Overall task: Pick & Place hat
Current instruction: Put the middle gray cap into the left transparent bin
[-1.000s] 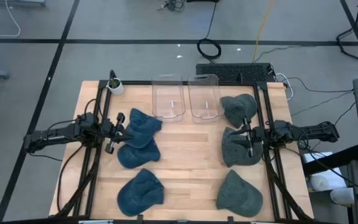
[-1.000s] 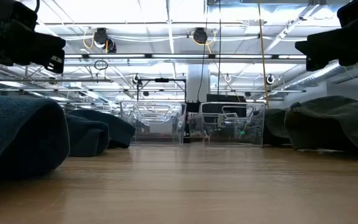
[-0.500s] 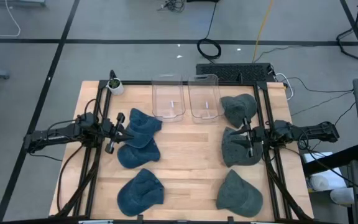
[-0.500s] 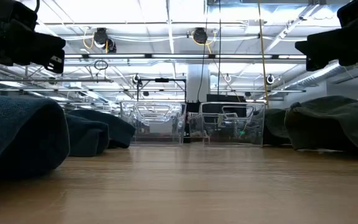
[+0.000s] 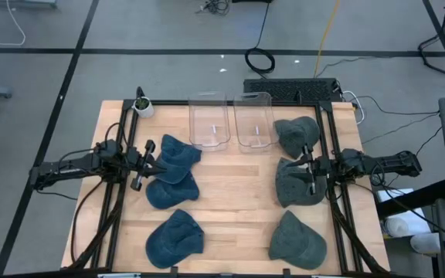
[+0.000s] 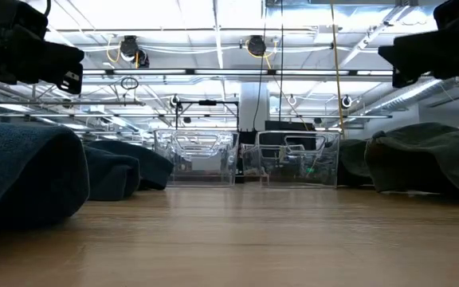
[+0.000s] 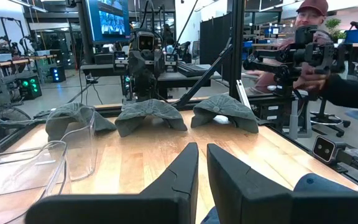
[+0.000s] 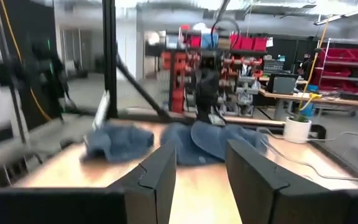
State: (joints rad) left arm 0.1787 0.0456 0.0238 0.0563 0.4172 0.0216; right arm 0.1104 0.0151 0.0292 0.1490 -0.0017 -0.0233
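No hat is being held yet: three blue hats (image 5: 170, 176) and three grey hats (image 5: 297, 182) are lying on the table (image 5: 236, 193), both clear bins (image 5: 231, 121) are sitting empty, the left gripper (image 5: 144, 164) is being kept nearly closed and the right gripper (image 5: 307, 171) parted.

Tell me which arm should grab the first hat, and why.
Probably the right. The right gripper hovers directly over the middle grey hat with its fingers parted, while the left gripper sits nearly shut at the edge of the blue hats. Both clear bins lie about equally far.
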